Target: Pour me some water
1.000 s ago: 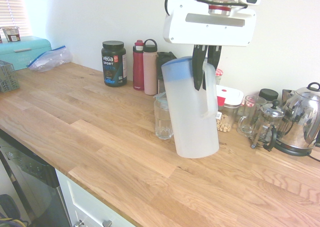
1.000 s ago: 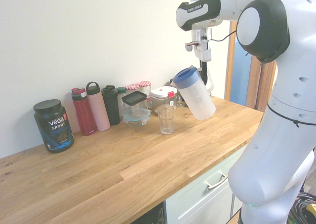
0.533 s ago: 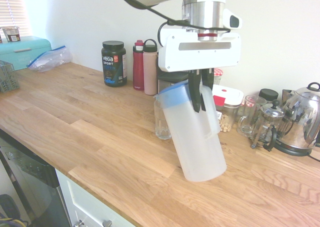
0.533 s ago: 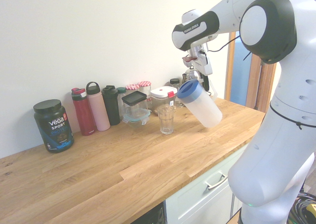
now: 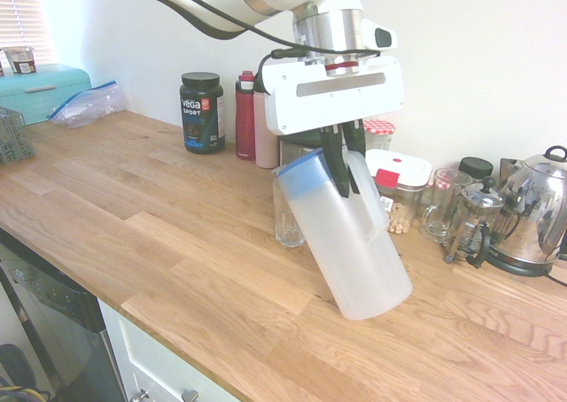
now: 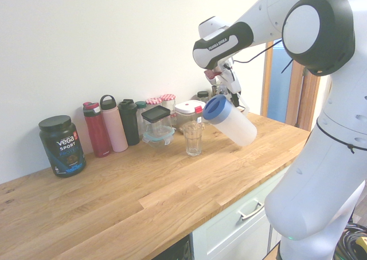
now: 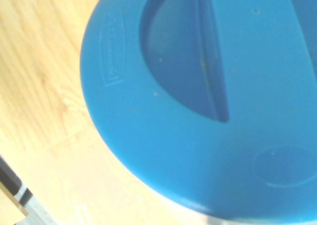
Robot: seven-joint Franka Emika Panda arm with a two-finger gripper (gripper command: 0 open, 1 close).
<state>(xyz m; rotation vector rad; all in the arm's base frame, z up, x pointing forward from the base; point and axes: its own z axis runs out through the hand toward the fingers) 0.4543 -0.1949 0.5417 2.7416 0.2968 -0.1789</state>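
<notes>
The pitcher (image 5: 350,247) at the centre of the frame is of matt, milky, half-clear plastic, and its blue lid (image 7: 208,101) is smooth plastic with a soft shine. The drinking glass (image 6: 193,138) is clear and ribbed. The countertop (image 5: 133,234) is oiled wood with visible grain. At the right edge, the kettle (image 5: 536,212) is polished, mirror-like metal.

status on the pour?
Gripper shut on pitcher handle. Pitcher in the air, tipped, blue lid toward the glass. No water visible in the glass. Nothing between them.
</notes>
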